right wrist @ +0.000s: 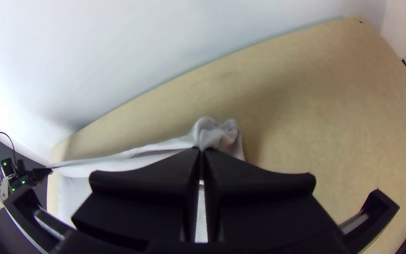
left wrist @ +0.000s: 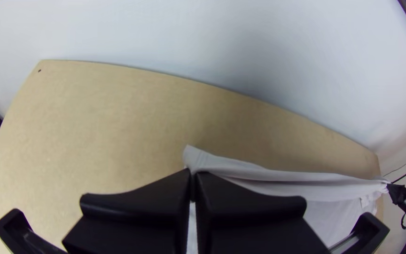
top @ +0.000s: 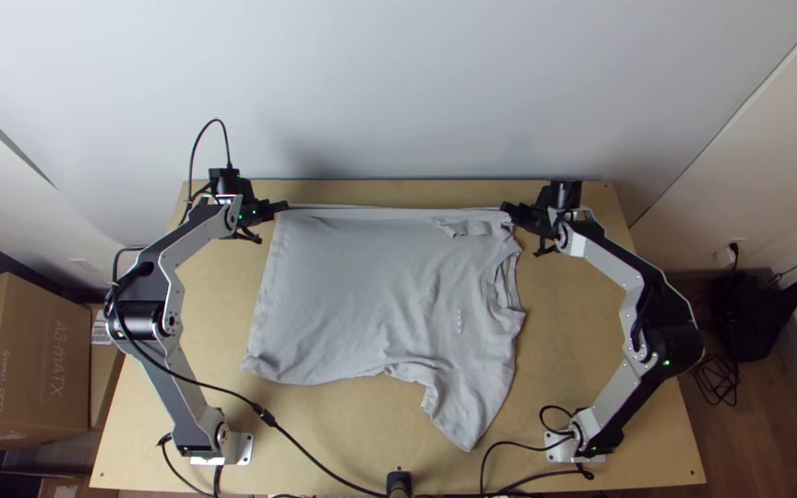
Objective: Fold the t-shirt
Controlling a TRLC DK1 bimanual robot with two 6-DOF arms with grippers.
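Note:
A light grey t-shirt (top: 352, 286) lies mostly spread on the table, collar toward the right, one sleeve pointing to the near edge. Its far edge is stretched straight between both grippers. My left gripper (top: 280, 208) holds the far left corner; in the left wrist view the left gripper (left wrist: 193, 176) is shut on the t-shirt (left wrist: 316, 186). At the far right corner, near the shoulder, is my right gripper (top: 508, 210). The right wrist view has the right gripper (right wrist: 201, 153) shut on bunched fabric of the t-shirt (right wrist: 214, 134).
The wooden table (top: 574, 369) has bare surface around the shirt. A white wall (top: 398, 92) rises behind its far edge. A black cable (top: 311, 456) runs across the near left part. Cardboard boxes (top: 25, 360) stand on the left.

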